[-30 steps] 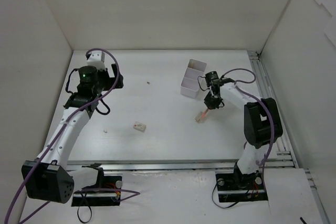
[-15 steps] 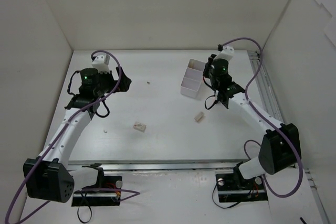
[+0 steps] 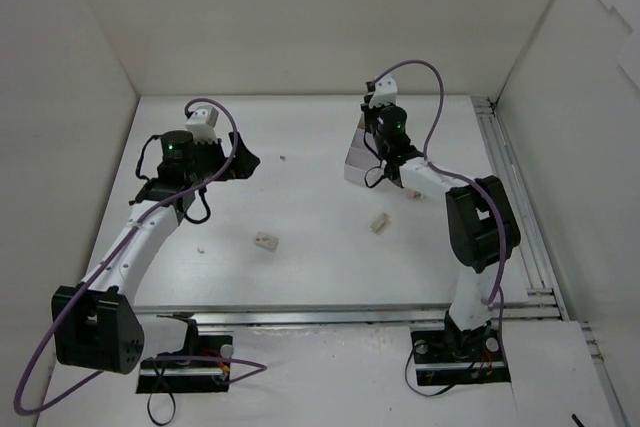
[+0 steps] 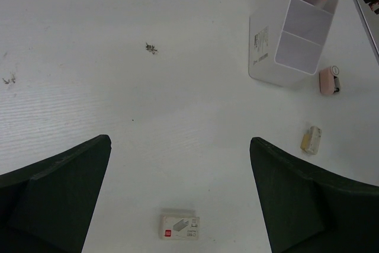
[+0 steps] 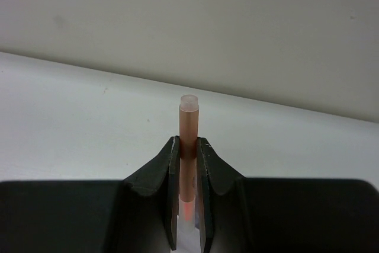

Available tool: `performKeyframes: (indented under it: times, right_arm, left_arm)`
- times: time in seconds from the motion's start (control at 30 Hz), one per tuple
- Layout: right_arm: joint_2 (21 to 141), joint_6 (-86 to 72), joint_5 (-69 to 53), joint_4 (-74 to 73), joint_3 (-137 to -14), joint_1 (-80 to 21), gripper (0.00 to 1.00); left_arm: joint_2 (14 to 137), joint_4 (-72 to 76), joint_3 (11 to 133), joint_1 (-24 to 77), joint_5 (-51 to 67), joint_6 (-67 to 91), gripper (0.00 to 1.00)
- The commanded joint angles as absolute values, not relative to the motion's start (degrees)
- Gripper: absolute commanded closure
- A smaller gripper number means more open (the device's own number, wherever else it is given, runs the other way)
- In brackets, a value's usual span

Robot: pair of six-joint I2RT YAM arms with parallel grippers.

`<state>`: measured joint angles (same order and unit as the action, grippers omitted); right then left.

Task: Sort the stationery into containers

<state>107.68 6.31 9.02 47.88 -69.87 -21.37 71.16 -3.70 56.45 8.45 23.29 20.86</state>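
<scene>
**Entry: orange pen** (image 5: 188, 124)
- Hold: the right jaws are shut tight on the barrel. The pen stands upright, its blunt end above the fingertips.
- Place: directly below the right jaws stands the white three-compartment box (image 4: 263, 45). The pen's lower end is at the far compartment; whether it is below the rim cannot be told.
- Step, as judged: dropping the pen into that compartment.
- Handling: keep it vertical and lower it straight, clear of the divider. Part the jaws only once the end is well inside. The box looks light, so a sideways nudge would likely slide it.

**Left jaws:** spread wide and empty, above the tabletop (image 4: 118, 99). The box lies ahead and to their right.

**Unsorted:**
- staple box (image 4: 180, 227), low between the left jaws
- beige block (image 4: 311, 139), just ahead of their right finger
- pink piece (image 4: 328, 80), beyond that, just beside the box

**Surface:** white, matt and finely ribbed, with a dark speck (image 4: 151, 47) ahead of the left jaws.

**Room:** plain white walls (image 3: 300, 17) on three sides.
</scene>
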Motion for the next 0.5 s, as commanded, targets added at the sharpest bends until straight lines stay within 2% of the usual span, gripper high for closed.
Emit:
performKeyframes:
  times: [0.0, 0.47]
  right_arm:
    - [107.6, 12.2, 8.6, 58.6, -75.0, -20.5, 1.0]
    - [111.0, 10.8, 5.1, 61.2, -75.3, -17.3, 1.0]
  left_arm:
    - [71.6, 0.3, 60.8, 8.2, 25.5, 20.3, 0.0]
    - [73.1, -2.4, 62.8, 8.7, 24.9, 19.2, 0.0]
